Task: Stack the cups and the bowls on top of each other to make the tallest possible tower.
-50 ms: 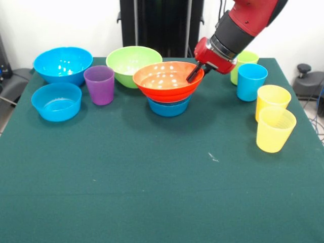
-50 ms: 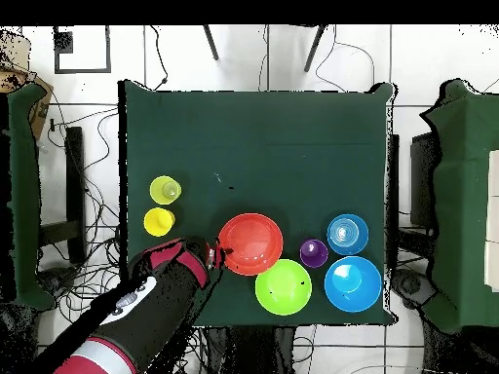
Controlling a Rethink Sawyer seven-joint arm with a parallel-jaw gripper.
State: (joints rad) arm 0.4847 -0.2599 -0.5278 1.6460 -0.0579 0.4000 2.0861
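The orange bowl (image 1: pixel 168 81) sits mouth up on a small blue bowl (image 1: pixel 169 107) near the middle of the green table (image 1: pixel 152 192), the two making a low stack with its axis straight up and down. The orange one is much wider than the blue one under it, whose wall only peeks out below. The gripper (image 1: pixel 194 75) comes down at a slant from the red and black arm (image 1: pixel 243 23), and its dark fingers (image 1: pixel 192 76) are at the orange bowl's rim on the side toward the cups; whether they are pinching the rim or merely resting at it I cannot tell.

The purple cup (image 1: pixel 99 84) stands upright on the table, mouth up, apart from the stack, between the lime green bowl (image 1: pixel 132 65) and another small blue bowl (image 1: pixel 56 102). The large blue bowl (image 1: pixel 63 64) sits behind that one, at the table's back corner. All the bowls are open side up.

On the other side of the stack, a blue cup (image 1: pixel 251 81) stands upright with a lime green cup (image 1: pixel 244 65) just behind it, partly hidden by the arm. Nearer the front, two yellow cups (image 1: pixel 274 121) stand touching, one ahead of the other. From overhead, the orange bowl (image 2: pixel 250 243) shows as a full circle, with the gripper (image 2: pixel 214 257) at its edge.
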